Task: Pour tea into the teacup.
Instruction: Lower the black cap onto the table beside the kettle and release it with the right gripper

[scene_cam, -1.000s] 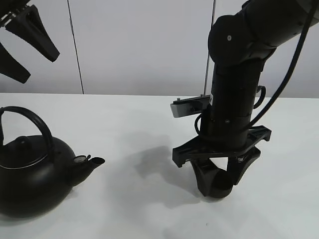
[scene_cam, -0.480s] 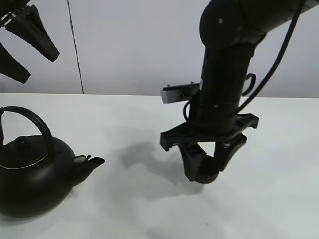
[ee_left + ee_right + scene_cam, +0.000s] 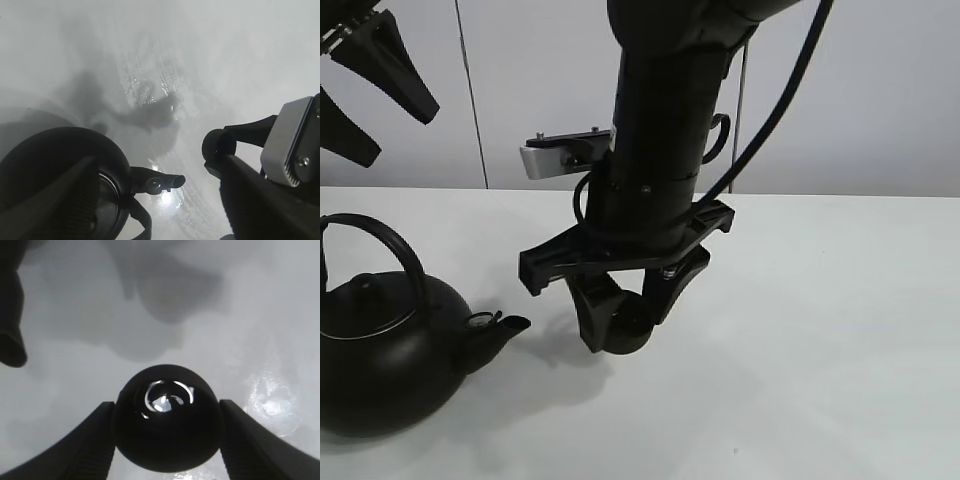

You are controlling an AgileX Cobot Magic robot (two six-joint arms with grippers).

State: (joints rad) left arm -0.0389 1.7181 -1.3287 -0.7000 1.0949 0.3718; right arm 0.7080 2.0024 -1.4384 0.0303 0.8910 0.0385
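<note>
The small black teacup (image 3: 623, 336) is held between the fingers of my right gripper (image 3: 620, 330), low over the white table, just right of the kettle's spout (image 3: 508, 326). In the right wrist view the teacup (image 3: 167, 421) sits gripped between both fingers, its inside glinting. The big black kettle (image 3: 382, 352) stands at the table's front left. My left gripper (image 3: 400, 138) hangs open and empty high above the kettle. The left wrist view shows the kettle (image 3: 55, 175), its spout (image 3: 165, 181) and the held teacup (image 3: 218, 145).
The white table (image 3: 820, 330) runs to a pale wall at the back. The right arm's silver camera bracket (image 3: 552, 158) sticks out towards the left above the teacup.
My right arm has swung left across the table with the teacup in its grip, from right of centre to close by the kettle's spout. The kettle and left gripper have not moved.
</note>
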